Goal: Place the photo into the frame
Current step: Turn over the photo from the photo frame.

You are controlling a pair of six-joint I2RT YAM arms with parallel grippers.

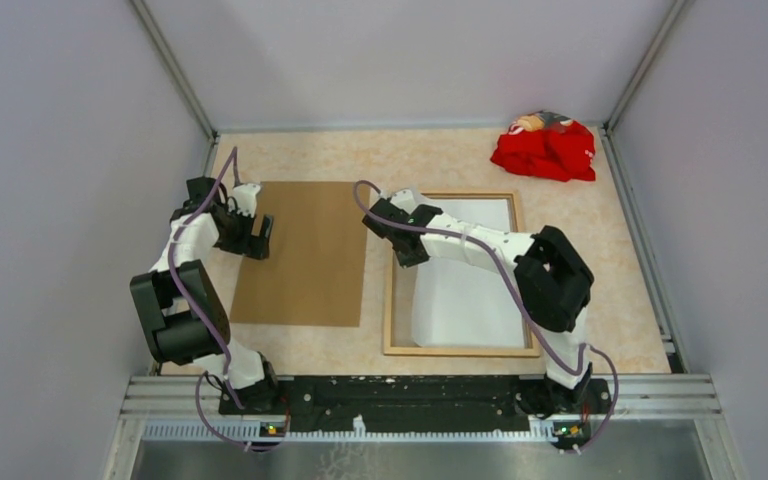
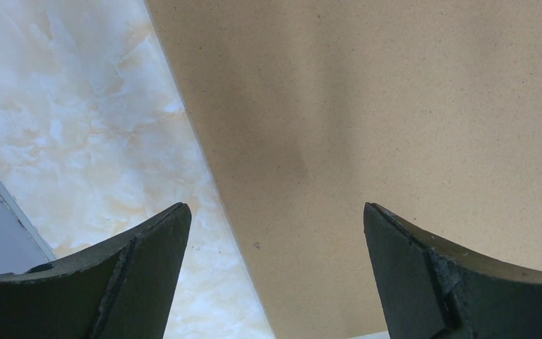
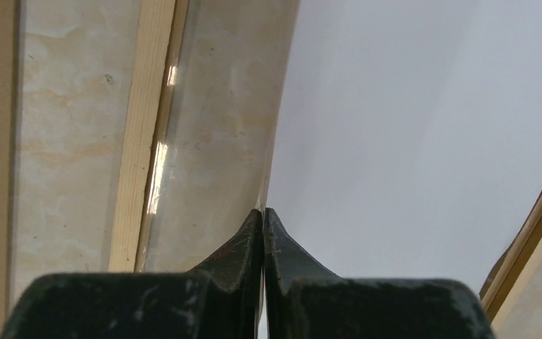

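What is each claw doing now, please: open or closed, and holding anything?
Left claw: open, empty, above the brown board.
Right claw: closed, tips at the photo edge; a pinch on it cannot be told.

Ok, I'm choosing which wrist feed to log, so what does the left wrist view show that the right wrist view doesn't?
Only left wrist: the left gripper, open over the edge of the brown backing board. Only right wrist: the right gripper, shut on the edge of the photo, white back up, near a pale rail of the frame. Both: the marbled table; a tan strip at the right wrist view's left edge may be that board.
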